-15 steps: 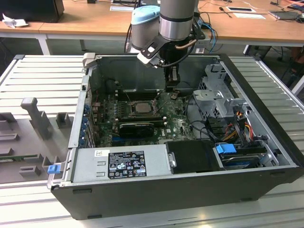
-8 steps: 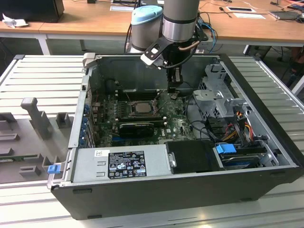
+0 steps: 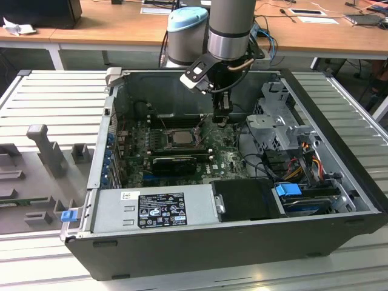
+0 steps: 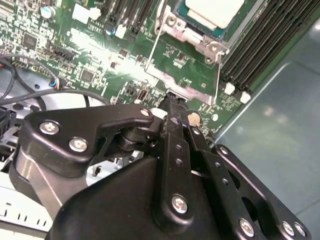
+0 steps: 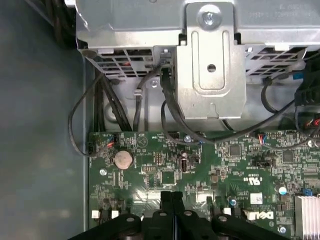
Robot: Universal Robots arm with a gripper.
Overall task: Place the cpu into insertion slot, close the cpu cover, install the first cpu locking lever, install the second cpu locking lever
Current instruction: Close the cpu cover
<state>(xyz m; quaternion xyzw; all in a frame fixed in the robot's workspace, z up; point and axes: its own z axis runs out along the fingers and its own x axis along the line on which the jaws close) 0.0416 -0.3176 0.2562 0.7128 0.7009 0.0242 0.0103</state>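
**At the socket's side: closed gripper beside the seated cpu**

Inside the case (image 3: 200,248), the gripper (image 3: 221,116) hangs low over the board (image 3: 227,159). Its fingers are pressed together, with nothing seen between them. The cpu (image 3: 179,137) lies flat in the slot (image 3: 160,144), toward the exterior view's left of the fingertips.

In the second wrist view the gripper (image 4: 172,102) tip sits just beside the cover (image 4: 184,84), a silvery frame that stands open, swung up off the cpu (image 4: 215,10). A wire lever (image 4: 156,47) runs along the frame's side; whether it is latched cannot be told.

The first wrist view faces away: gripper (image 5: 172,197), coin cell (image 5: 123,159), and drive cage (image 5: 212,75) at the board's edge.
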